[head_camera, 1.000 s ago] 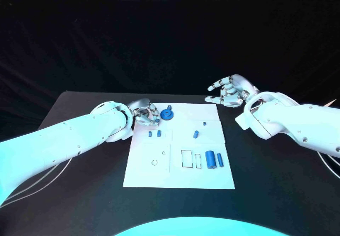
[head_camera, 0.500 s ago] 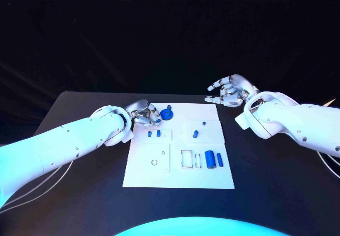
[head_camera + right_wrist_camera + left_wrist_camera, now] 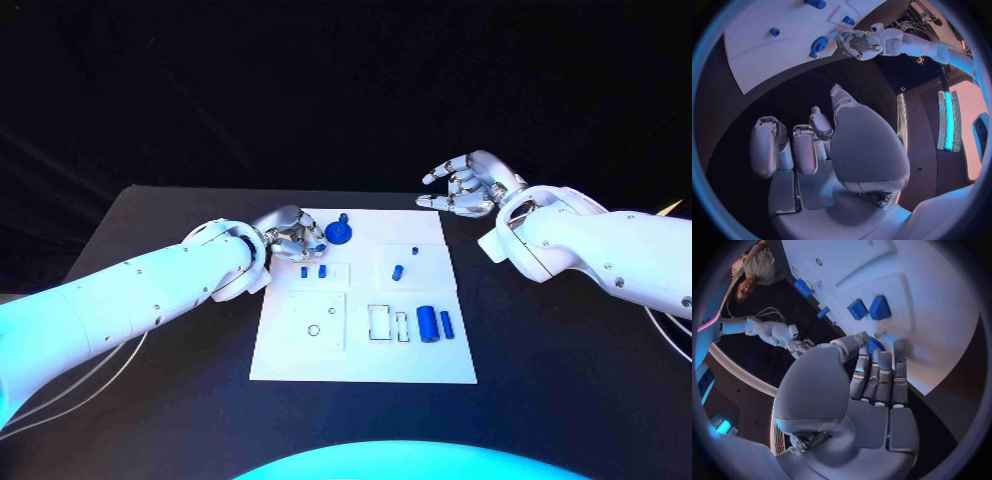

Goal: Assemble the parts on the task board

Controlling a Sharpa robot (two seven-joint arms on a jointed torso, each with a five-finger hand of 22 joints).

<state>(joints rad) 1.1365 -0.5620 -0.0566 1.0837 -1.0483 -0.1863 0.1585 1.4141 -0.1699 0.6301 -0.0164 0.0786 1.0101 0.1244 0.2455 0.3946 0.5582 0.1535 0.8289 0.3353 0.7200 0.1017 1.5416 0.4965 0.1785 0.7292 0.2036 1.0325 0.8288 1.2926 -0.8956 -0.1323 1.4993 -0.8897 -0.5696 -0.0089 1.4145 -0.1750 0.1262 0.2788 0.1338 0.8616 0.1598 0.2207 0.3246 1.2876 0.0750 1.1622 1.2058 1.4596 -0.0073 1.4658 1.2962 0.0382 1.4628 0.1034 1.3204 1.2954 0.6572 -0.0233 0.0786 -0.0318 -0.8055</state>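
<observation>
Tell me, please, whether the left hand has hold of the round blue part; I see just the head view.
Observer: No. In the left wrist view the fingers of the left hand lie straight, and a small blue block peeks out just past their tips.
Operator: Does the round blue part rest on the task board?
Observer: The right wrist view shows it lying on the task board, beside that hand.
Operator: And the right hand?
Observer: Its wrist view shows the right hand with an empty palm, fingers curled in, over the black table.
</observation>
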